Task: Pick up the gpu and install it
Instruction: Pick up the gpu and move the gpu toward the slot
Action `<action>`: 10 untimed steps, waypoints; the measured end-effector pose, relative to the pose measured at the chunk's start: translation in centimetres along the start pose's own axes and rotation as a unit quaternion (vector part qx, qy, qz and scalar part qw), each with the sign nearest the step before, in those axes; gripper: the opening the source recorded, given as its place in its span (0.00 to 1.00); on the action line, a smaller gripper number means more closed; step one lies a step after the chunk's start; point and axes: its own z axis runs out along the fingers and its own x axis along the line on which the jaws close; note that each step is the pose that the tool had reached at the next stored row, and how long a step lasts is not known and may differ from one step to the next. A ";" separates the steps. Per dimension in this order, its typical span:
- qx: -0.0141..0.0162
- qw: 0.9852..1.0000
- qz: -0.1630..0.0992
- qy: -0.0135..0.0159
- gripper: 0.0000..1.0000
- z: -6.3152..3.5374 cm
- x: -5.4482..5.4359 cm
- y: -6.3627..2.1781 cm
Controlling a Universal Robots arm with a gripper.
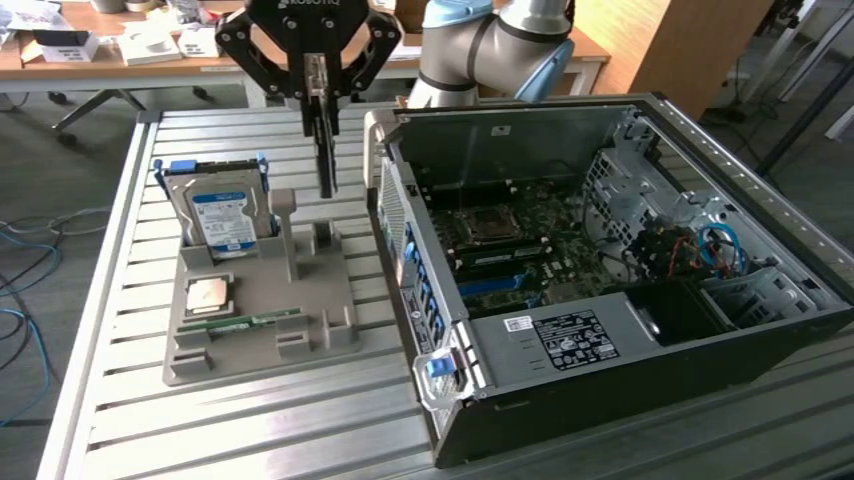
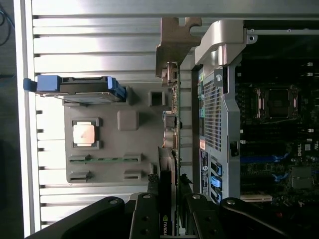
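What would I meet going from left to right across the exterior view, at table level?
hard drive → gpu, hanging upright in the gripper → open computer case

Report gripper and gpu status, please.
Gripper shut on gpu. Gpu hangs upright over gray parts holder, beside open computer case. Nothing between them.

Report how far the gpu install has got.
Done: the gpu is picked up and hangs upright from the end effector, which is shut on its upper end. In hand: it is held raised between the grey holder and the open computer case, outside the case wall. Left: installing it, since it is not yet inside the case or on the motherboard.
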 end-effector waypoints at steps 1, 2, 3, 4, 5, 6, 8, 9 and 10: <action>0.000 1.000 0.000 0.000 0.26 0.00 -0.1 0.01; 0.000 1.000 0.000 0.000 0.26 0.01 -0.3 0.02; 0.000 1.000 0.000 0.000 0.26 0.01 -0.4 0.02; 0.000 1.000 0.000 0.000 0.26 0.02 -0.6 0.03; 0.000 1.000 0.000 0.000 0.26 0.02 -0.8 0.04; 0.000 1.000 0.000 0.000 0.26 0.03 -1.0 0.05; 0.000 1.000 0.000 0.000 0.26 0.03 -1.4 0.06; 0.000 1.000 0.000 0.000 0.26 0.04 -1.6 0.08; 0.000 1.000 0.000 0.000 0.26 0.05 -1.8 0.09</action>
